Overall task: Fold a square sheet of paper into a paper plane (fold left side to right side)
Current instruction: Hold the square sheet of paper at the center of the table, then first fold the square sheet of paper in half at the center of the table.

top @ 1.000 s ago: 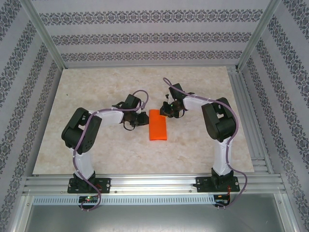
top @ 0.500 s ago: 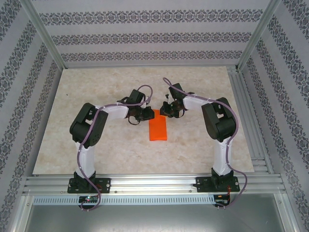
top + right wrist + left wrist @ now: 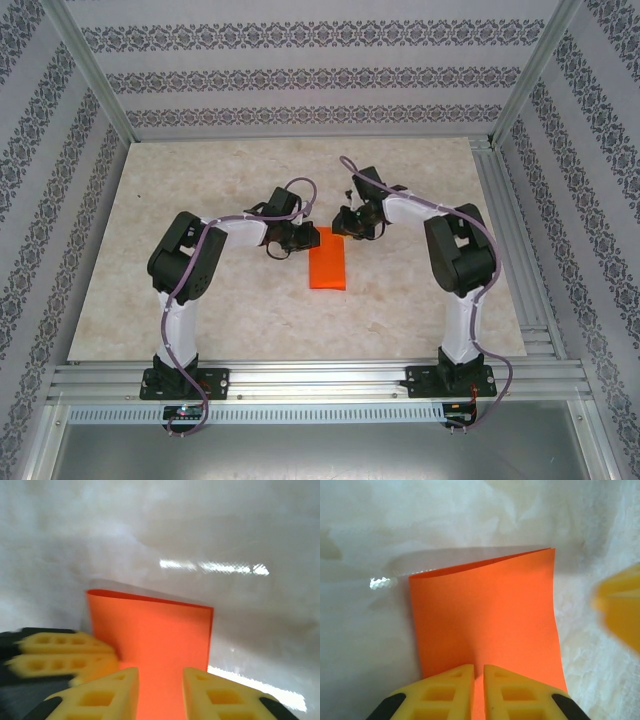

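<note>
Underneath, the table [image 3: 200,300] is a smooth, glossy slab of pale marbled beige, spreading all around the orange paper [image 3: 328,259]. That paper is a flat, matte folded rectangle with crisp edges, its far edge lifting slightly. Yellow, ribbed, blocky fingers tip both grippers. The left gripper [image 3: 478,667] sits over the paper's far left corner, fingers pressed almost together with only a slit between them. The right gripper [image 3: 160,672] sits at the paper's far right corner, fingers spread, orange showing in the gap.
</note>
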You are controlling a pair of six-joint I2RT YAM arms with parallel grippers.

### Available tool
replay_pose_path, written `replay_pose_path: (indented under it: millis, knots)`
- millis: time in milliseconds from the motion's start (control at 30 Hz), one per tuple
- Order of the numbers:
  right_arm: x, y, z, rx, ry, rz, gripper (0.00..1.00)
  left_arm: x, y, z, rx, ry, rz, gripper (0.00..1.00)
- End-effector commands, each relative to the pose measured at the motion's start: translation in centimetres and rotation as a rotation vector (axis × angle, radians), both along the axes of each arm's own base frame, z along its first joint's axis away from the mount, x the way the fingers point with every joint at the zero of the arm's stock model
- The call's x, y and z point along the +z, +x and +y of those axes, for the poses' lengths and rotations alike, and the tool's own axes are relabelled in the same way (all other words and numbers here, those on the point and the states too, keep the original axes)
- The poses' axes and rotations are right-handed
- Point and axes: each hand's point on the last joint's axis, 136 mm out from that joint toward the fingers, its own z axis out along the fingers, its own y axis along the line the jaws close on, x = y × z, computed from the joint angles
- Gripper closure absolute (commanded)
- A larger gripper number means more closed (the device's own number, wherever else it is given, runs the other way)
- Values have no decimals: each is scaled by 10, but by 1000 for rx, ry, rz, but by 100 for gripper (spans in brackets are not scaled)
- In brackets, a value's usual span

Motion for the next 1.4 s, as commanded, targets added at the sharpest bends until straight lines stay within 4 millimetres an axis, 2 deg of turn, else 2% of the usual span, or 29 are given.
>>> replay_pose_path:
  millis: [0,133,200,300,533,667,867,1000,1167,1367]
  knots:
    - [47,-9,-6,9,34,-102,70,-25,-14,8,12,60,52,84]
    - [34,-55,14,46,125,-23,74,-22,-13,6,7,63,47,84]
    - [23,-77,30,71,166,21,75,-21,-14,5,3,60,45,84]
    - [5,-96,42,84,170,70,77,-19,-13,5,5,60,43,84]
    - [-45,-110,24,52,39,142,79,-16,-11,5,4,67,37,84]
    - [-65,-123,9,60,-51,187,81,-14,-7,5,0,89,24,83]
    - [-90,-148,-11,79,-164,258,84,-13,11,11,11,135,0,80]
    - [-97,-155,-22,85,-212,271,84,-17,26,20,41,145,-7,79]
    - [-101,-159,-24,96,-225,282,85,-17,44,31,81,122,-19,79]
    - [-104,-163,-27,96,-231,287,85,-9,65,29,104,95,-42,79]
